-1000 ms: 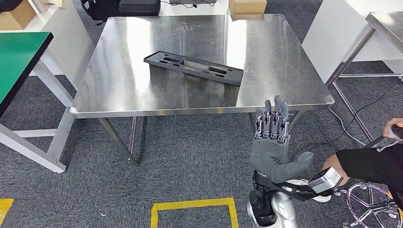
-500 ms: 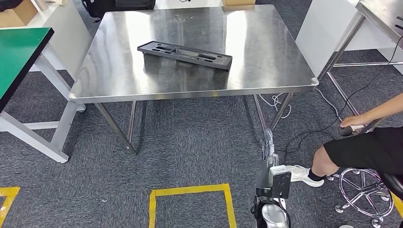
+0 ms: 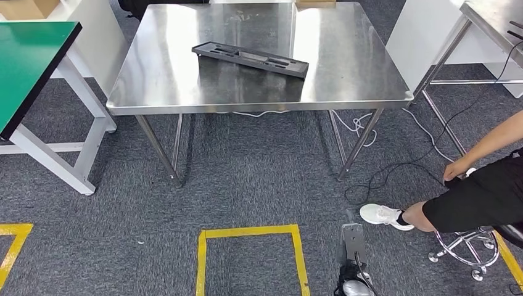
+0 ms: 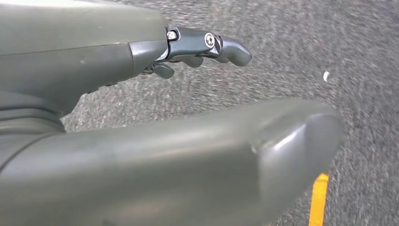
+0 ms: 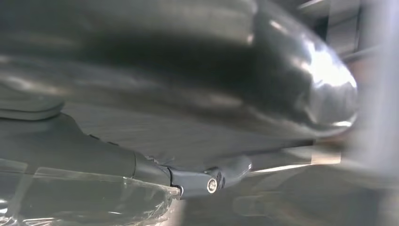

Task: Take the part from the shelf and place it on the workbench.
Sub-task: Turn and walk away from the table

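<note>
The long black part point(image 3: 250, 59), a flat tray-like moulding with cut-outs, lies at a slant on the steel workbench point(image 3: 345, 92) ahead of me, no hand near it. My right hand point(image 3: 352, 239) hangs low at the bottom of the head view, seen edge-on over the carpet and well short of the workbench. In the right wrist view the right hand point(image 5: 141, 94) is blurred, its thumb and fingers stretched out with nothing in them. My left hand point(image 4: 84, 66) hangs over grey carpet, its thumb apart from its fingers point(image 4: 207, 44) and nothing held.
A green-topped white table point(image 3: 31, 68) stands at the left and another steel bench point(image 3: 487, 18) at the right. A person sits on a wheeled chair point(image 3: 469, 246) at the right, one foot point(image 3: 382, 216) near my right arm. Cables point(image 3: 395, 166) trail on the carpet. A yellow tape square point(image 3: 250, 233) marks the floor.
The whole view has shifted, so the camera moved. My right hand, raised and spread before the workbench a second ago, has dropped down to my side. The part has stayed on the workbench.
</note>
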Controlling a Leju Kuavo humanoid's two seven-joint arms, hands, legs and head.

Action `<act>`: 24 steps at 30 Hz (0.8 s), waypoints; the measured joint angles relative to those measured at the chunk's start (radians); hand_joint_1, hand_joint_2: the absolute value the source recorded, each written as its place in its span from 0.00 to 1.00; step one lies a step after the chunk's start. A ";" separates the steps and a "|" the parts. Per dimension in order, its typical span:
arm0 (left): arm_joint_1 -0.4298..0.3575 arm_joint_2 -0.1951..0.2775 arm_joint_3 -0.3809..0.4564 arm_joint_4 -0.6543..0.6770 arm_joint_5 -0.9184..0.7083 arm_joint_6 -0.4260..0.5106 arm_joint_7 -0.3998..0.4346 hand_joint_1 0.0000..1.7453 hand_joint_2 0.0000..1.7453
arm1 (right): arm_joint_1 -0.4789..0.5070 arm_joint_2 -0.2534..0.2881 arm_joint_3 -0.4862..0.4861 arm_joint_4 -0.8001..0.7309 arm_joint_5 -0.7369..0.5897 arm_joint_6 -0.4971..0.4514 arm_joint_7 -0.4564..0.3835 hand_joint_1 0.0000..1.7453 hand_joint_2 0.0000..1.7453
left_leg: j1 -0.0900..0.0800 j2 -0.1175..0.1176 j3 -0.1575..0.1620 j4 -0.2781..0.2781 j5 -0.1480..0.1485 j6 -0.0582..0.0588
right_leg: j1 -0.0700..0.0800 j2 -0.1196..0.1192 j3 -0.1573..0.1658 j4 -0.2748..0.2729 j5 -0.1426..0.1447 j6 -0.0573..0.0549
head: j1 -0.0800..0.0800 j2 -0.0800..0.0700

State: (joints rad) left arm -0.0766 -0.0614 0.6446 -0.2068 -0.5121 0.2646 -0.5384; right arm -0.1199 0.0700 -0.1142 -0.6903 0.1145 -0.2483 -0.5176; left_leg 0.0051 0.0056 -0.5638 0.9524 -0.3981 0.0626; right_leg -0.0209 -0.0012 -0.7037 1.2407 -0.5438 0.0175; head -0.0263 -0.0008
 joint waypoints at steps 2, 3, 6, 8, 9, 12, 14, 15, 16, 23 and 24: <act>0.001 0.000 0.002 0.000 0.000 -0.004 -0.013 0.00 0.00 | -0.007 -0.020 -0.030 0.121 0.022 -0.009 0.083 0.00 0.00 | 0.001 0.000 -0.033 0.003 0.024 -0.005 | -0.004 0.000 0.030 0.019 0.025 0.026 | 0.000 0.000; 0.001 0.000 0.004 0.000 0.003 -0.006 -0.023 0.00 0.00 | -0.008 -0.027 -0.038 0.175 0.038 -0.013 0.141 0.00 0.00 | 0.001 0.000 -0.050 0.007 0.034 -0.010 | -0.006 0.000 0.071 -0.023 0.047 0.037 | 0.000 0.000; -0.005 0.003 0.020 -0.002 0.021 -0.012 -0.050 0.00 0.00 | -0.010 -0.031 -0.043 0.286 0.099 -0.022 0.306 0.00 0.00 | -0.002 0.003 -0.088 0.024 0.059 -0.029 | 0.000 0.001 0.226 -0.238 0.038 0.034 | 0.000 0.000; -0.011 0.008 0.033 -0.002 0.031 -0.019 -0.054 0.00 0.00 | -0.008 -0.024 -0.042 0.341 0.129 -0.026 0.356 0.00 0.00 | -0.003 0.006 -0.101 0.030 0.077 -0.040 | 0.009 0.003 0.247 -0.292 0.020 0.019 | -0.002 0.000; -0.013 0.011 0.039 -0.002 0.033 -0.022 -0.053 0.00 0.00 | -0.006 -0.017 -0.042 0.364 0.138 -0.027 0.366 0.00 0.00 | 0.000 0.006 -0.106 0.032 0.081 -0.046 | 0.003 0.003 0.236 -0.287 0.026 0.010 | -0.003 0.000; -0.013 0.015 0.050 -0.002 0.035 -0.025 -0.051 0.00 0.00 | -0.005 -0.003 -0.041 0.408 0.147 -0.032 0.383 0.00 0.00 | 0.011 0.002 -0.128 0.100 -0.016 -0.062 | -0.009 -0.002 0.211 -0.283 0.050 -0.028 | -0.005 0.000; -0.014 0.018 0.054 -0.002 0.035 -0.025 -0.050 0.00 0.00 | -0.010 -0.001 -0.039 0.424 0.150 -0.030 0.385 0.00 0.00 | 0.015 -0.001 -0.146 0.218 -0.119 -0.072 | -0.002 -0.005 0.194 -0.282 0.070 -0.044 | -0.005 0.000; -0.014 0.019 0.055 -0.002 0.036 -0.025 -0.050 0.00 0.00 | -0.012 0.000 -0.036 0.431 0.156 -0.026 0.385 0.00 0.00 | 0.017 -0.001 -0.148 0.272 -0.139 -0.076 | 0.001 -0.005 0.181 -0.280 0.080 -0.045 | -0.006 0.000; -0.014 0.020 0.057 -0.002 0.037 -0.025 -0.048 0.00 0.00 | -0.013 0.000 -0.033 0.438 0.165 -0.020 0.385 0.00 0.00 | 0.019 -0.001 -0.140 0.304 -0.136 -0.079 | 0.003 -0.005 0.168 -0.277 0.091 -0.044 | -0.005 0.000; -0.017 0.026 0.099 -0.004 0.113 -0.047 -0.049 0.00 0.00 | -0.013 0.022 0.017 0.468 0.255 0.092 0.476 0.00 0.00 | 0.006 -0.010 0.079 0.038 -0.114 -0.047 | 0.003 -0.004 0.102 -0.260 0.149 -0.006 | -0.005 0.000; -0.015 0.025 0.118 -0.003 0.141 -0.061 -0.057 0.00 0.00 | -0.013 0.022 0.031 0.472 0.279 0.108 0.497 0.00 0.00 | 0.004 -0.009 0.073 0.033 -0.102 -0.038 | 0.005 -0.004 0.100 -0.263 0.157 0.003 | -0.006 0.000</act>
State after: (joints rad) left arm -0.0921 -0.0366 0.7622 -0.2101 -0.3707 0.2039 -0.5954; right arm -0.1333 0.0919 -0.0834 -0.2181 0.3933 -0.1408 -0.0208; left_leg 0.0095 -0.0030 -0.4904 0.9852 -0.4998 0.0249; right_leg -0.0163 -0.0057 -0.6038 0.9775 -0.3868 0.0204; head -0.0320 -0.0006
